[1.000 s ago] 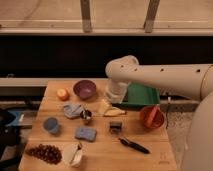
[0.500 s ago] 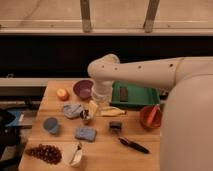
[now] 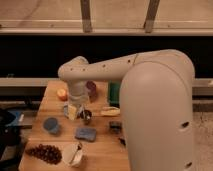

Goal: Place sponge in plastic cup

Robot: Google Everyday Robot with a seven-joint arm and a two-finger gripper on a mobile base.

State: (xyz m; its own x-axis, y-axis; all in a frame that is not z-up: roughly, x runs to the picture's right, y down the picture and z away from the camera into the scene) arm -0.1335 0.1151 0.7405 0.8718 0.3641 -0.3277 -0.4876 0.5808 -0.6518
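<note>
The robot's pale arm (image 3: 155,100) fills the right half of the view and blocks the right side of the worktop (image 3: 102,150); nothing past the banana (image 3: 111,111) can be made out there. The pincer (image 3: 73,111) hangs well above the back-left part of the worktop, just beside the small metal cup (image 3: 86,116). It is released and holds nothing, and what lies beneath it is mostly covered.

The sponge (image 3: 86,133) lies flat near the middle of the front half, apart from the pincer. It is probably light, soft and springy, with a grippy surface and no risk of breaking. The best hold looks to be from above, across its shorter width at mid-length, so a firm squeeze folds it narrower.

The plastic cup (image 3: 51,125) stands upright near the left edge. It looks light enough to slide or tip when pressed, and its inside cannot be seen.
</note>
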